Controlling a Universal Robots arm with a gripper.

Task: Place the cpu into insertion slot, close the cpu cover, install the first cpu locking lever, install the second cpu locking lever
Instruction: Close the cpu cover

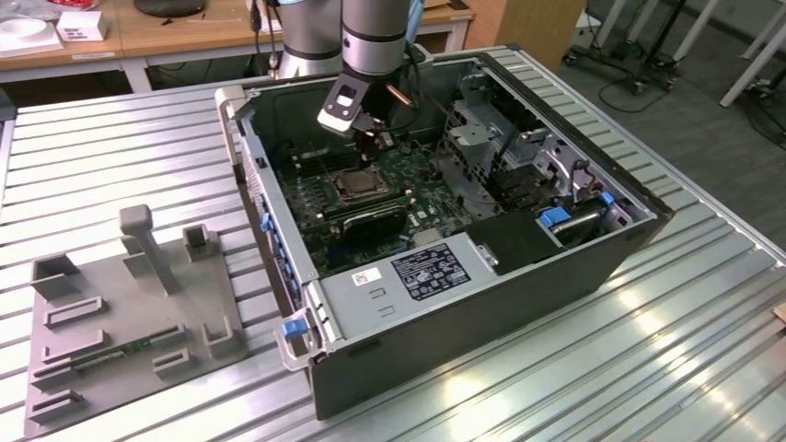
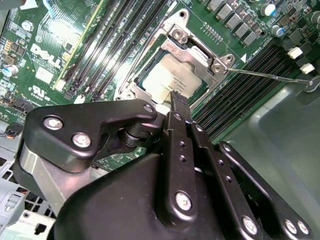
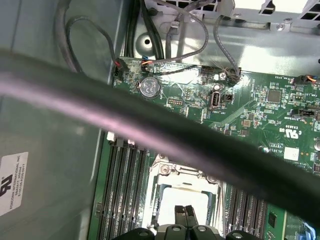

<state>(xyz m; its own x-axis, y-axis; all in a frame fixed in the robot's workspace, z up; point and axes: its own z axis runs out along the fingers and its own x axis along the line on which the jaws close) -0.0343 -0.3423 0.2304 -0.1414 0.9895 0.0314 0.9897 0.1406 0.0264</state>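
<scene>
In the second wrist view the black metal gripper (image 2: 173, 102) hides one side of the flat grey square cpu (image 2: 175, 77). In the first wrist view a thick blurred dark cable (image 3: 150, 127) crosses the green motherboard (image 3: 270, 107).

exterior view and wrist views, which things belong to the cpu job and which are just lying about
Job: cpu, cover over it, locking lever, gripper above the cpu.
Lying about: grey holder tray, white box, memory slots, cables.

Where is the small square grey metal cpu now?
In the second wrist view, the cpu sits inside the silver-rimmed insertion slot, between the long black memory slots, just beyond the gripper.
</scene>
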